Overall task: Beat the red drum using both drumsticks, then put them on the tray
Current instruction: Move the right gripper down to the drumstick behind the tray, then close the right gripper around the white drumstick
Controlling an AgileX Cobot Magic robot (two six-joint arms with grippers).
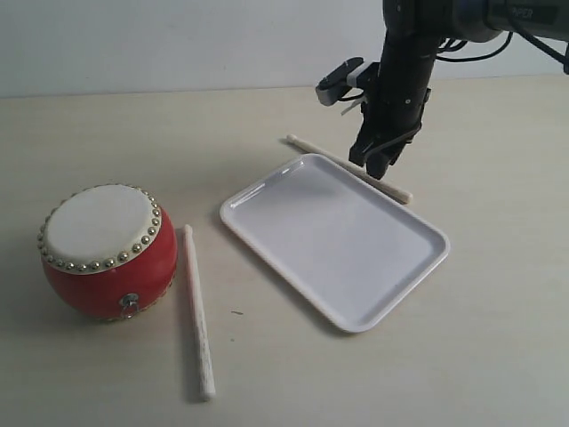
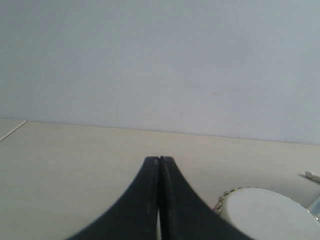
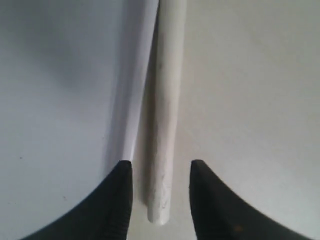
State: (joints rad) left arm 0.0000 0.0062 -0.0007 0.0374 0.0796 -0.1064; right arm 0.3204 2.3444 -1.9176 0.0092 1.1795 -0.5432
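Observation:
The red drum (image 1: 107,253) with a cream skin stands at the left; its top also shows in the left wrist view (image 2: 270,212). One drumstick (image 1: 197,311) lies on the table just right of the drum. The other drumstick (image 1: 342,165) lies along the far edge of the white tray (image 1: 418,267). My right gripper (image 1: 375,169) is open and hangs over that stick's thick end, which sits between the jaws without being held (image 3: 162,150). My left gripper (image 2: 159,160) is shut on nothing; it does not show in the exterior view.
The tray's rim (image 3: 132,100) runs right beside the far drumstick. The pale table (image 1: 498,356) stretches around everything, with a plain wall (image 2: 160,60) behind it.

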